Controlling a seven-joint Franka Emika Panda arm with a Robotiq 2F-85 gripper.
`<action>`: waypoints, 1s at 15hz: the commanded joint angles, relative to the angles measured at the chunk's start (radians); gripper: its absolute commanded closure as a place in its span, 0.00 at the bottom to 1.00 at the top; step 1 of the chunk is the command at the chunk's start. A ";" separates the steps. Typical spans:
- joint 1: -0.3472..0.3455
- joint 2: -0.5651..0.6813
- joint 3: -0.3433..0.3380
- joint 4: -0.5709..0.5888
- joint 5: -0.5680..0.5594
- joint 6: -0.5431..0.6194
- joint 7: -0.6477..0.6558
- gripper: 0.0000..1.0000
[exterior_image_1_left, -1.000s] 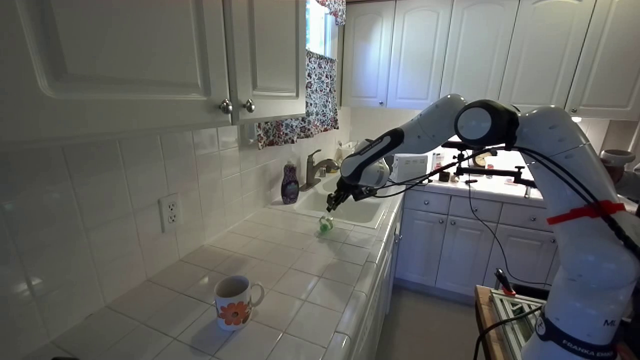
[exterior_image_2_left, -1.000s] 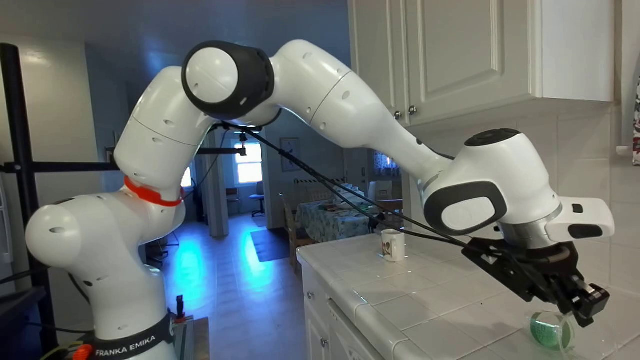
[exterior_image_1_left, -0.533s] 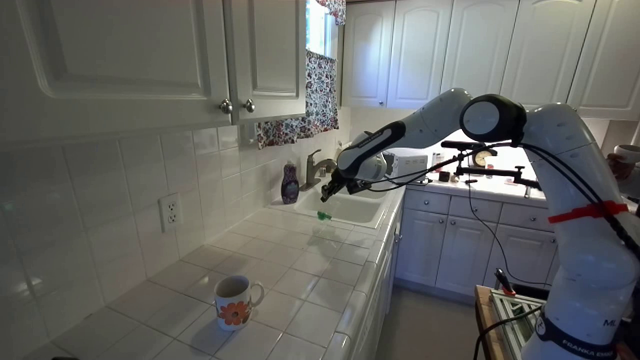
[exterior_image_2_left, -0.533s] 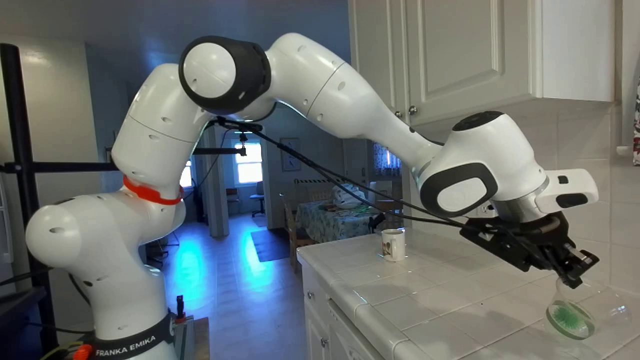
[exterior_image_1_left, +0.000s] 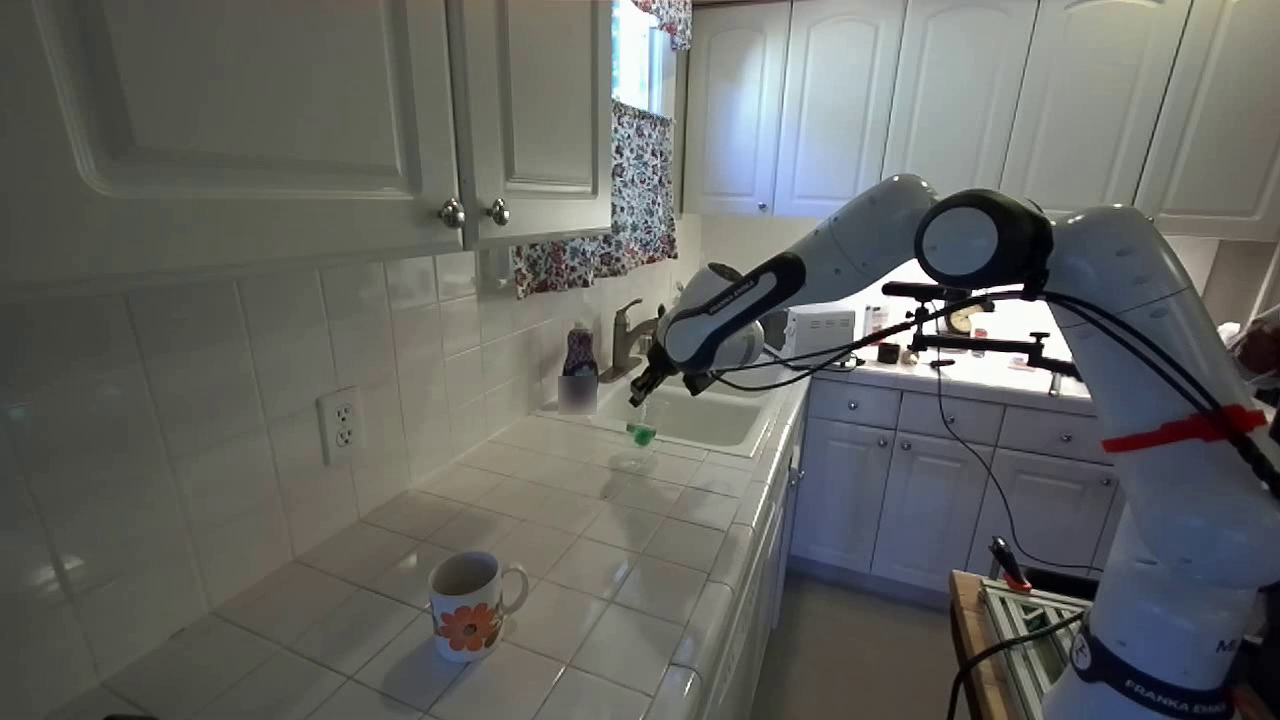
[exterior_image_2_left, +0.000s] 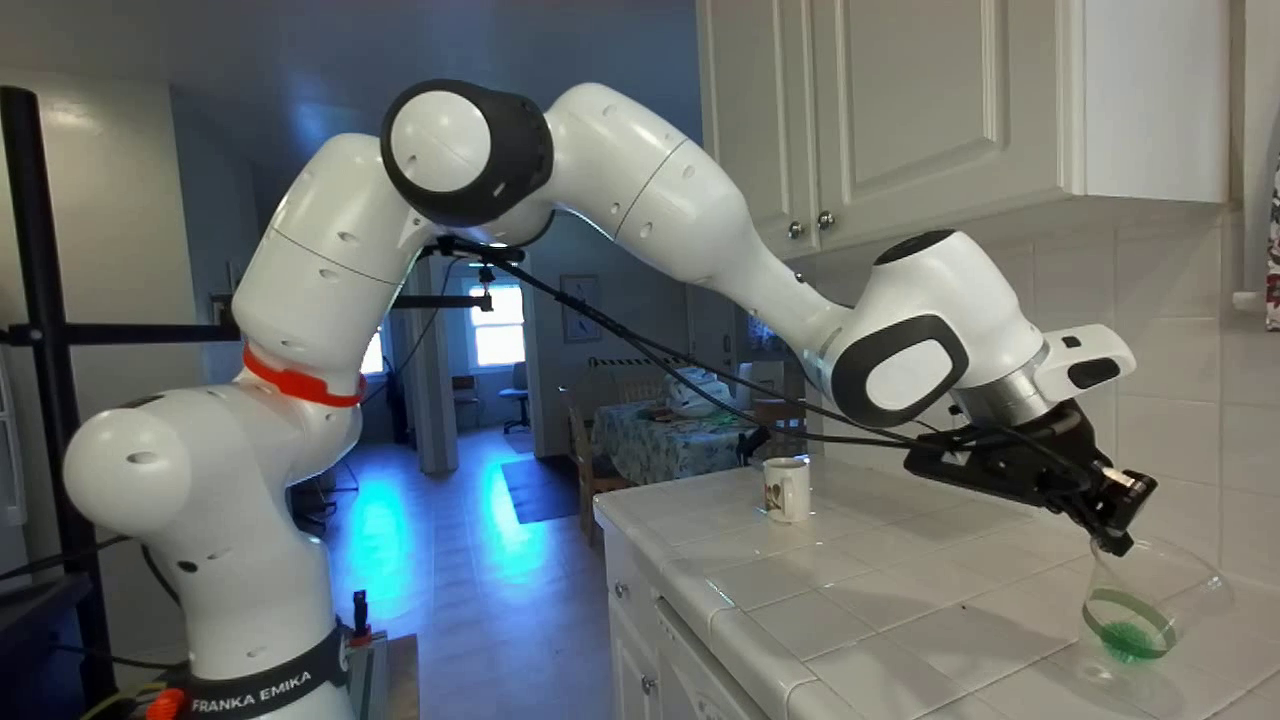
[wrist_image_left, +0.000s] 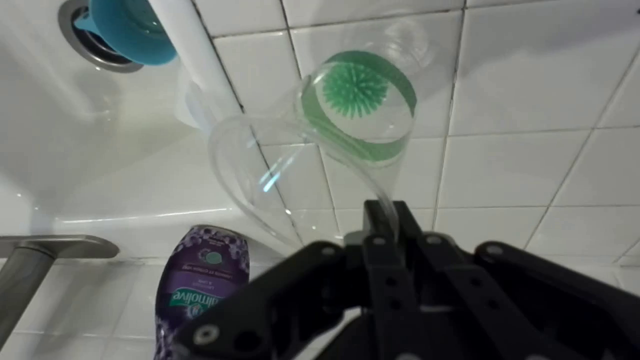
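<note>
Gripper (wrist_image_left: 387, 214) is pinching clear vessel (wrist_image_left: 345, 135) by rim, jaws nearly together. Vessel is leaning over bench (wrist_image_left: 500, 170) beside sink (wrist_image_left: 130, 175)—base contact unclear. Thin rim is calling for firm, even pinch; jolting is risking swivel.

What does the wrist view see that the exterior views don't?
Only the wrist view shows the blue cup in the sink, partly covering the drain. Only the exterior views show the white mug and the wall cupboards; both of them do. All share the tiled counter, the clear glass, tilted, the green spiky thing seen through it, and the jaws, closed on the glass's rim.
</note>
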 joint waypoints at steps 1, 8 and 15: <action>0.147 -0.011 -0.160 -0.040 -0.160 0.026 0.088 0.98; 0.297 0.015 -0.295 -0.047 -0.342 0.024 0.217 0.98; 0.353 0.048 -0.346 -0.055 -0.396 0.029 0.279 0.68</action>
